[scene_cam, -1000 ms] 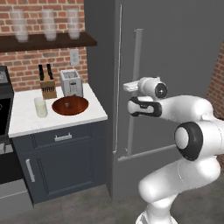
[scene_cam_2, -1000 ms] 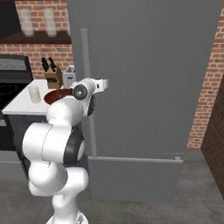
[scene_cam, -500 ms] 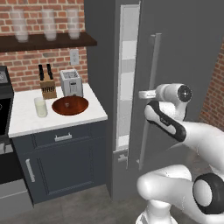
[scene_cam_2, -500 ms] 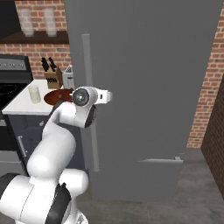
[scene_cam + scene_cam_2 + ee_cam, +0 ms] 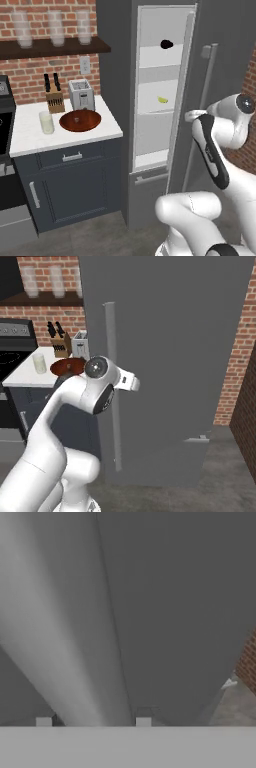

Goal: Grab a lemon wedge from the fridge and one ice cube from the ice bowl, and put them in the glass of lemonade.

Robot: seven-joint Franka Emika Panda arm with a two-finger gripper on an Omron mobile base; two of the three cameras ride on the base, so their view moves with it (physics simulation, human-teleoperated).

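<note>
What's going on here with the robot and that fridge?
The robot's end effector is closed around the fridge handle, with the door swung partly open. Inside, the lemon wedge lies on a shelf. The lemonade and the ice bowl sit untouched on the counter.

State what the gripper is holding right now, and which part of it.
The gripper is closed around the fridge door's vertical bar handle, about halfway up it, with one fingertip on each side; the door stands swung open.
</note>
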